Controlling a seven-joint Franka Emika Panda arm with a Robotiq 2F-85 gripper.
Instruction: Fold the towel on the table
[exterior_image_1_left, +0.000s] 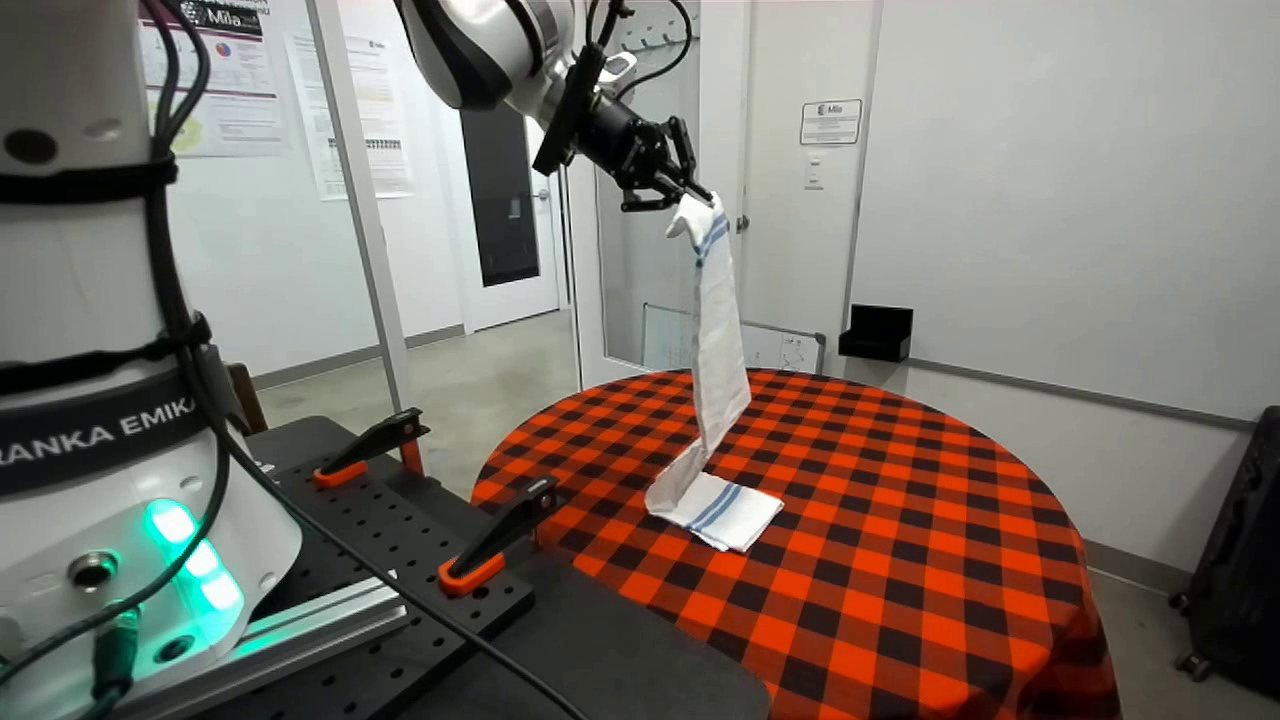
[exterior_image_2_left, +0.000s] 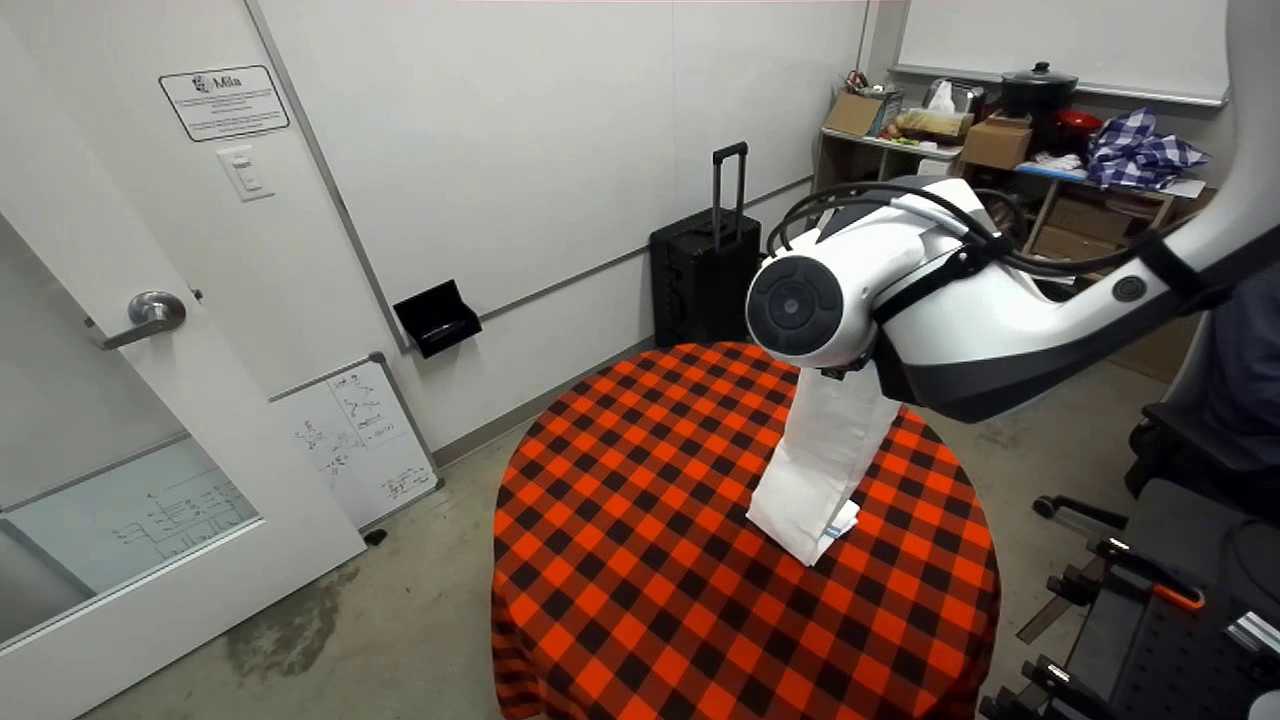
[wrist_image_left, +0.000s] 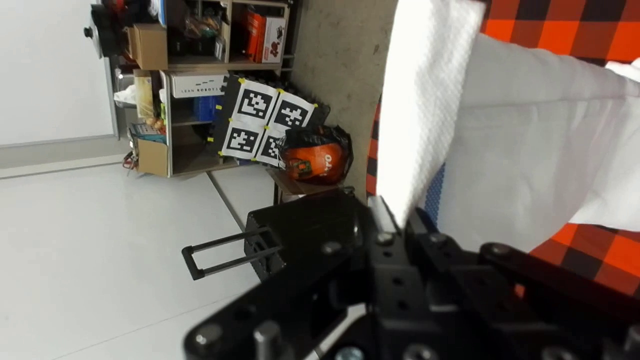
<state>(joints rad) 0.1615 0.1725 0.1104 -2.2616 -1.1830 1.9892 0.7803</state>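
Note:
The white towel (exterior_image_1_left: 720, 340) hangs from my gripper (exterior_image_1_left: 697, 192) high above the round table with its red-and-black checked cloth (exterior_image_1_left: 900, 520). Its top end with blue stripes is pinched between the fingertips, and a corner flops over. Its lower end rests on the table and bends back under, with a striped flat end lying there. An exterior view also shows the towel (exterior_image_2_left: 825, 465) below the arm, which hides the gripper. In the wrist view, the fingers (wrist_image_left: 397, 217) are closed on the towel (wrist_image_left: 515, 135), whose corner sticks up past the tips.
Black clamps (exterior_image_1_left: 500, 530) stand on the robot's dark base (exterior_image_1_left: 640, 640) beside the table. A black suitcase (exterior_image_2_left: 705, 265) stands by the whiteboard wall. A black holder (exterior_image_1_left: 876, 332) is fixed on the wall behind the table. A glass door (exterior_image_2_left: 150, 420) stands at the side.

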